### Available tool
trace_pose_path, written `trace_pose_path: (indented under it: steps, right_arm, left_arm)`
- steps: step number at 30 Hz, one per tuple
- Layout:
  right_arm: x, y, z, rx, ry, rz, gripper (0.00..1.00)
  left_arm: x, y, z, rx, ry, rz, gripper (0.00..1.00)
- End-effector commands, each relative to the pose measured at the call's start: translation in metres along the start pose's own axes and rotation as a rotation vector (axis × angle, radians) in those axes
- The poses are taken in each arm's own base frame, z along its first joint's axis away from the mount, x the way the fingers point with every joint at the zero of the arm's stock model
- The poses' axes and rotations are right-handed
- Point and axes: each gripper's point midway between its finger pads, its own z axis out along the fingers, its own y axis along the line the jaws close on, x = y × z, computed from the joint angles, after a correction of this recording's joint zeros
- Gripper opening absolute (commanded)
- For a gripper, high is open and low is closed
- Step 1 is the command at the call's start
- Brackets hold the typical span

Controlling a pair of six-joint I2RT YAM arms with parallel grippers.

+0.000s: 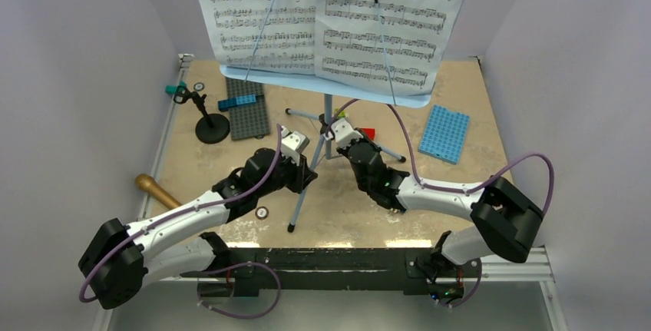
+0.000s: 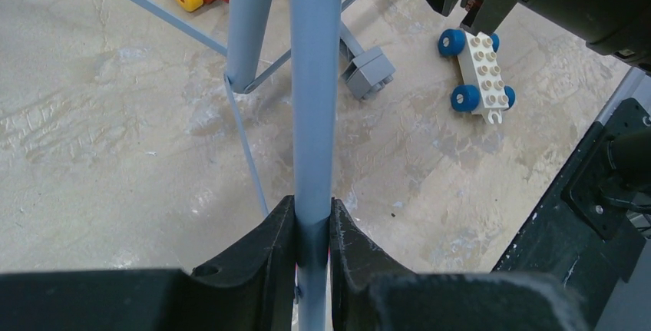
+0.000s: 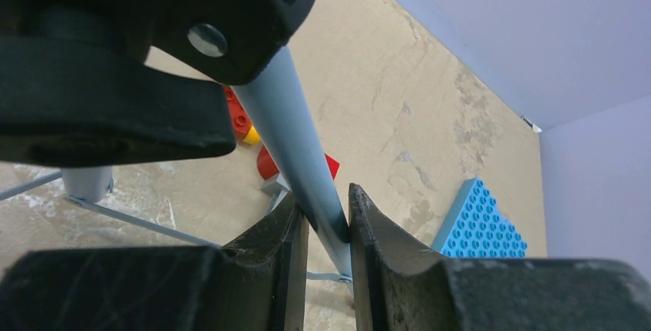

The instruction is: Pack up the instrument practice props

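The light-blue music stand (image 1: 328,112) is standing upright on its tripod near the middle of the table (image 1: 345,216), a little toward the far edge. 2 sheet-music pages (image 1: 330,16) are lying open on its tray, so none of it is looking packed yet.

The left fingers (image 2: 290,220) are clamping narrowly on 1 tripod leg, the one reaching toward the near edge. The right fingers (image 3: 298,227) are pinching another leg just below the black hub, on the side pointing toward the right edge. Both pairs are touching tube on both sides, not hovering. Gripping 2 legs at once is probably serving to fold the tripod inward, or to steady the stand while it is being tipped. Because the pages are held down by the stand's 2 thin arms, a tilt is less likely to send them sliding off.

Further out, the toy microphone (image 1: 157,190) is lying at the left edge toward the near-left corner, right next to the left arm. The mic stand (image 1: 211,126) is standing toward the far-left corner, just beside a grey baseplate (image 1: 247,112). A blue baseplate (image 1: 444,133) is lying toward the right edge, and a white wheeled brick (image 2: 482,74) is sitting near the legs.
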Motion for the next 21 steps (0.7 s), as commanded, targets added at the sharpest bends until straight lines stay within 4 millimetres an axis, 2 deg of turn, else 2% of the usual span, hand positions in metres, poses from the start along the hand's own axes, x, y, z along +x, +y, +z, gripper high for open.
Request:
trace_pose_path:
  steps: [1,2,4,6,9,14,15,16,17,21]
  right_arm:
    - [-0.003,0.012,-0.015,-0.025,0.002,0.148,0.00]
    - [-0.002,0.011,-0.015,-0.019,0.007,0.155,0.03]
    - [-0.001,0.010,-0.018,-0.017,0.026,0.174,0.23]
    - [0.001,0.009,-0.022,-0.028,0.050,0.187,0.44]
    - [0.000,0.007,-0.029,-0.047,0.081,0.219,0.61]
    - [0.000,0.004,-0.044,-0.071,0.119,0.309,0.71]
    - [0.003,0.003,-0.049,-0.078,0.132,0.319,0.72]
    - [0.005,0.001,-0.053,-0.084,0.138,0.332,0.73]
    - [0.008,-0.001,-0.058,-0.090,0.148,0.347,0.74]
    - [0.021,-0.004,-0.082,-0.144,0.201,0.413,0.74]
  left_arm:
    - [0.003,0.002,-0.006,-0.017,-0.012,-0.046,0.00]
    - [0.002,0.002,-0.007,-0.020,-0.017,-0.046,0.00]
    - [-0.001,0.004,-0.008,-0.031,-0.026,-0.052,0.00]
    - [-0.006,0.004,-0.009,-0.041,-0.042,-0.063,0.11]
    - [-0.016,0.004,-0.011,-0.055,-0.069,-0.082,0.32]
    - [-0.034,0.005,-0.012,-0.092,-0.091,-0.114,0.63]
    - [-0.038,0.004,-0.013,-0.092,-0.100,-0.118,0.82]
    - [-0.044,0.003,-0.015,-0.093,-0.112,-0.120,0.97]
    - [-0.049,0.003,-0.017,-0.098,-0.124,-0.123,0.99]
    - [-0.068,0.008,-0.036,-0.158,-0.170,-0.167,1.00]
